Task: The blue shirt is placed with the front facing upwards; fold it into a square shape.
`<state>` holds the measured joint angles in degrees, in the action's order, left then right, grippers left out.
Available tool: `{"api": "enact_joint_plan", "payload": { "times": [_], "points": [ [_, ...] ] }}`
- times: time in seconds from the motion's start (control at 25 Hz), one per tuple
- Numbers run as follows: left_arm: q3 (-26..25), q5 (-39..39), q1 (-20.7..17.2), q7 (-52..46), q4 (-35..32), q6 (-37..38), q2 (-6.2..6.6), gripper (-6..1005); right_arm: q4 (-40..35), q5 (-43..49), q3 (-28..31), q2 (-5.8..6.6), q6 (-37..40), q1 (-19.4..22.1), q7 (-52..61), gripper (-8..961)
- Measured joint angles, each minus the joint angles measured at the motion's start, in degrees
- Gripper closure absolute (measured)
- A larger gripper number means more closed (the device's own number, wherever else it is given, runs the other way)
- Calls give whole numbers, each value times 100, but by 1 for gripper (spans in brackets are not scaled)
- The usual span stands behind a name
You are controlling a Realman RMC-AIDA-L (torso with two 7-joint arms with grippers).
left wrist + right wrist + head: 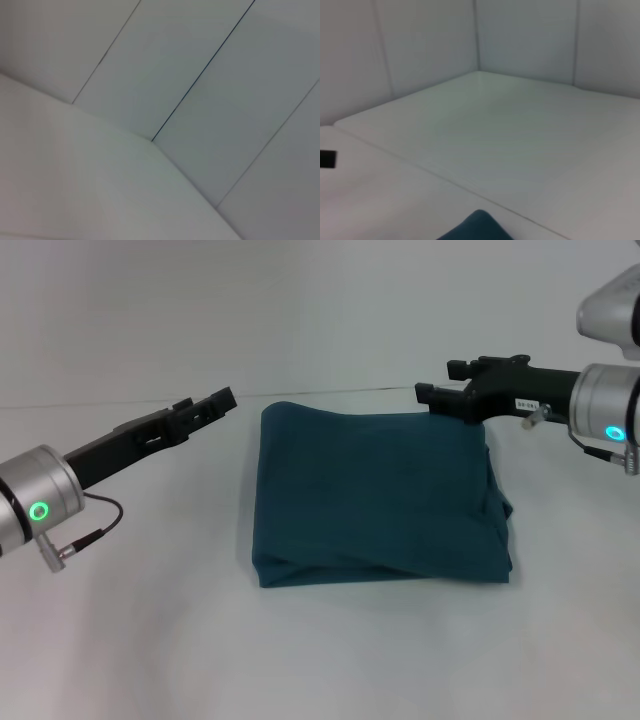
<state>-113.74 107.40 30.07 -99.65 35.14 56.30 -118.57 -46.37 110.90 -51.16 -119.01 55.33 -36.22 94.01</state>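
Observation:
The blue shirt lies folded into a roughly square, plain teal packet in the middle of the white table; no print shows. My left gripper hovers just beyond the packet's far left corner, open and holding nothing. Over the far right corner hangs my right gripper, open and also empty, clear of the cloth. One teal corner of the shirt shows in the right wrist view. The left wrist view holds only table and wall.
The white table runs wide on all sides of the shirt, ending at a white panelled wall behind. A small black piece sits at the edge of the right wrist view; I cannot tell what it is.

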Motion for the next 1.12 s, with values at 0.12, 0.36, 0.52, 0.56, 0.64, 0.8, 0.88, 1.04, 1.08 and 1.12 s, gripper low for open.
{"api": "enact_joint_plan", "payload": {
  "times": [0.12, 0.36, 0.52, 0.56, 0.64, 0.8, 0.88, 1.04, 1.08, 1.12],
  "points": [
    [1, -336, 56, -411, 1, -8, 84, 196, -199, -72, 39, -7, 415, 197, -422, 342],
    [17, -1483, 341, -1666, -2, -62, 217, 193, -430, -558, 365, 12, 1192, 563, -1258, 213],
    [10, -2453, 612, -2735, -18, -86, 256, 194, -646, -628, 578, 6, 1315, 713, -1290, 107],
    [7, -2606, 664, -2904, -29, -104, 258, 195, -674, -631, 608, -2, 1315, 728, -1290, 76],
    [4, -2836, 766, -3209, -88, -126, 260, 195, -714, -637, 659, -16, 1318, 748, -1291, 13],
    [2, -3047, 890, -3544, -192, -164, 224, 196, -717, -645, 707, -26, 1325, 754, -1321, 13],
    [1, -3083, 900, -3654, -230, -288, 183, 197, -716, -650, 709, -31, 1330, 758, -1347, 13],
    [4, -3101, 970, -3796, -456, -510, 133, 198, -716, -652, 691, -34, 1335, 761, -1353, 13],
    [7, -3103, 994, -3804, -526, -533, 131, 198, -714, -653, 686, -34, 1344, 762, -1356, 13],
    [10, -3105, 1025, -3809, -622, -562, 126, 198, -709, -654, 685, -33, 1361, 762, -1366, 13]
  ]
}}
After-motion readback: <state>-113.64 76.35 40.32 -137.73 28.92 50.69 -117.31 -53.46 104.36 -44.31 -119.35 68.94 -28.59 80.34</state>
